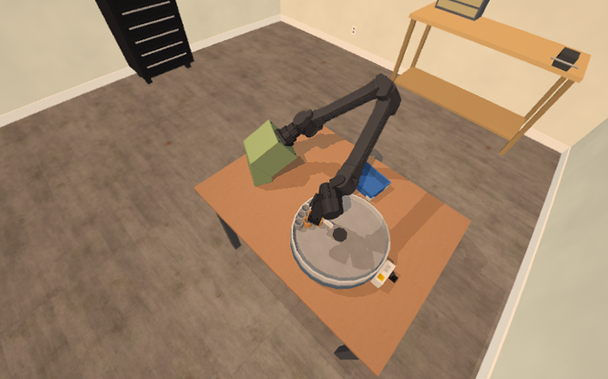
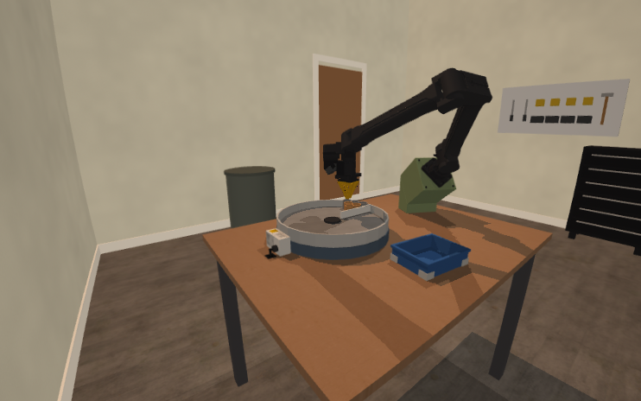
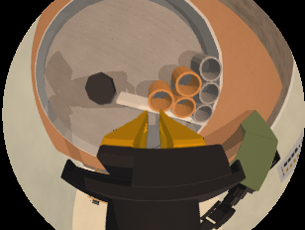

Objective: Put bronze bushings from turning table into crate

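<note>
Three bronze bushings stand on the turning table [image 1: 368, 220] [image 2: 331, 239] [image 3: 124, 42]: one bronze bushing [image 3: 157, 87] is nearest the hub, another bronze bushing [image 3: 176, 82] is farther out, and a third bronze bushing [image 3: 173, 107] is by the white bar. Three steel bushings stand in a row along the rim; one steel bushing [image 3: 200, 69] is at the row's far end. My gripper [image 2: 348, 199] [image 3: 153, 114] is narrowly open and empty, pointing down just above the bronze group, close to the first bushing. The blue crate [image 1: 375, 182] [image 2: 409, 261] shows no bushings inside. In the top view the arm hides my fingertips.
The white bar [image 2: 356, 212] [image 3: 131, 100] runs from near the dark hub [image 1: 339, 234] [image 2: 332, 219] [image 3: 100, 88] toward the rim. A raised wall rings the turning table. A white control box [image 1: 383, 273] [image 2: 278, 243] sits at its side. The arm's green pedestal [image 1: 269, 148] [image 2: 417, 188] is behind.
</note>
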`<state>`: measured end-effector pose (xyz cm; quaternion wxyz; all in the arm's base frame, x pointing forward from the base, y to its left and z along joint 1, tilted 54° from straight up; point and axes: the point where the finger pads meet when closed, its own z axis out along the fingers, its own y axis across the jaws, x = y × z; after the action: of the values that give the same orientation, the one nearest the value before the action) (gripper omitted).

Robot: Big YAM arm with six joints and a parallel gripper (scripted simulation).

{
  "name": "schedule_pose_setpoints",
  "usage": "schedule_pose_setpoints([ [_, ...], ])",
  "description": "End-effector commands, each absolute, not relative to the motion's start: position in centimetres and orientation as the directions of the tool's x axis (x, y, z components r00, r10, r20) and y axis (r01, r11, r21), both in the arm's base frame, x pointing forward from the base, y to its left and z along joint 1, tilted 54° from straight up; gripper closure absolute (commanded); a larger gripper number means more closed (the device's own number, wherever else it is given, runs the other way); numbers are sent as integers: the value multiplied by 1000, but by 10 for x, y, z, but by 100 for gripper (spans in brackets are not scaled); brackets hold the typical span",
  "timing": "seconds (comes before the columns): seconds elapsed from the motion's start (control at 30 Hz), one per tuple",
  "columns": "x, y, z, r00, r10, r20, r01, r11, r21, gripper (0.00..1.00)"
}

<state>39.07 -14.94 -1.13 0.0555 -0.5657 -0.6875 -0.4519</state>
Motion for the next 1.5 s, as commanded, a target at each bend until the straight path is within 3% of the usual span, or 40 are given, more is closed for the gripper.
schedule_pose_setpoints([
  [0.0,400,-151,-10,-290,732,616,845,-106,524,86],
  [1.47,397,-157,-12,-265,736,623,847,-131,516,86],
])
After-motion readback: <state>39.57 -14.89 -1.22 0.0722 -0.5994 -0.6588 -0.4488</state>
